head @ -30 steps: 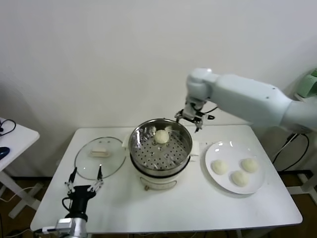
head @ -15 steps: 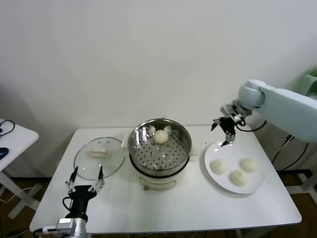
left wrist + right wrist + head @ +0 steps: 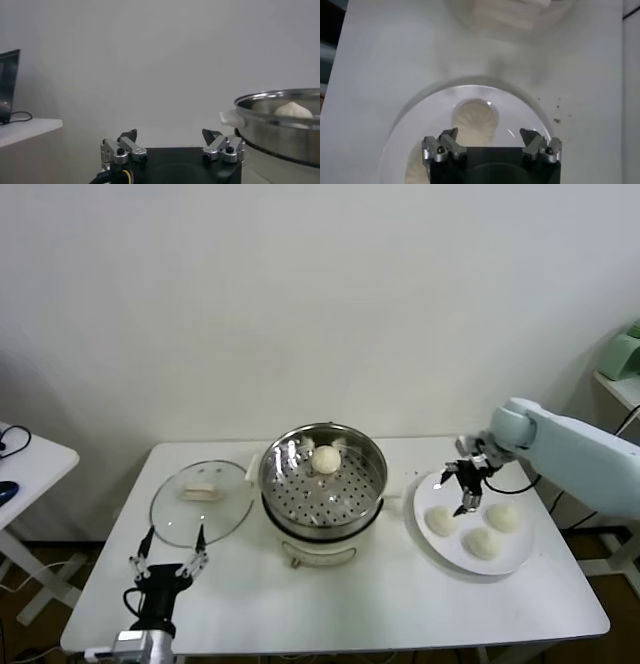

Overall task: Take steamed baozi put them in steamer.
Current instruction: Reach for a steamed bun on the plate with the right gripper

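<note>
counter (image 3: 340, 604): white, against a plain white wall; carries everything below.
steamer (image 3: 323, 484): steel pot with perforated tray on a cream base, mid-counter; one baozi (image 3: 326, 459) already sits on the tray toward the far side.
glass lid (image 3: 202, 502): lying flat on the robot's left of the steamer, off the pot, so the opening is free.
plate (image 3: 432, 546): white, on the robot's right of the steamer; holds three baozi (image 3: 442, 521), (image 3: 503, 517), (image 3: 482, 542), set close together.
right tool (image 3: 463, 487): fingers spread wide, empty, hovering above the plate's steamer-side bun; the wrist view shows a bun (image 3: 475, 119) ahead of the fingers, not between them.
left tool (image 3: 167, 548): fingers apart, empty, parked at the near counter edge by the lid.
step in hand: judged to be reaching for the second bun.
advice: centre the spread fingers over one dome, come straight down, keep clear of the neighbouring buns, close gently as the dough looks soft.
risk: pinching off-centre could roll the bun or nudge its neighbours.
</note>
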Robot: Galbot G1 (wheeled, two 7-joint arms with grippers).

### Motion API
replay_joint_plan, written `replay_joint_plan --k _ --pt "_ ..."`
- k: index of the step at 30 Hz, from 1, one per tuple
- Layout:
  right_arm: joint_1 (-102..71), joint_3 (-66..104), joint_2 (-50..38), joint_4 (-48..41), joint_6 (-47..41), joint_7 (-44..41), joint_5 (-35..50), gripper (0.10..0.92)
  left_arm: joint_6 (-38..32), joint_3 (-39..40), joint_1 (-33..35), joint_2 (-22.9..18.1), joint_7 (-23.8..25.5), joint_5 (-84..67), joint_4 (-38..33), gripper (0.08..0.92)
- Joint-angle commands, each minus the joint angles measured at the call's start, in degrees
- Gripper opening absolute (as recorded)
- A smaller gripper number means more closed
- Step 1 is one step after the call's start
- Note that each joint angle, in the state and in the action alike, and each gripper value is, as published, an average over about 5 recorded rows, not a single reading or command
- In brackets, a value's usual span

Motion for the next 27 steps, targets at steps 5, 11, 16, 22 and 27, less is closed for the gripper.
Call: replay_joint_plan --k 5,11,16,22,27 --pt "-6.47 3.9 3.12 -5.69 0.1 0.86 -2.12 0.823 -0.23 -0.27 0.28 -0.44 -0.07 -0.05 0.92 0.823" --pt "-6.98 4.42 4.0 -6.48 0.34 0.65 -2.46 0.823 -0.19 -0.27 0.03 -0.38 -0.1 0.02 1.26 0.823" --pt "-7.03 4.5 4.37 -6.82 0.23 0.36 -2.6 0.823 -0.17 -0.15 -0.18 -0.42 -0.14 0.09 1.48 0.823" --pt "-6.86 4.96 4.79 -7.83 0.23 0.08 -2.96 0.814 -0.12 -0.11 -0.31 -0.4 -0.15 0.1 1.56 0.823" --pt "-6.91 5.13 4.77 -8.06 0.3 0.03 -3.11 0.729 -0.12 -0.13 -0.32 -0.41 -0.16 0.09 1.57 0.823"
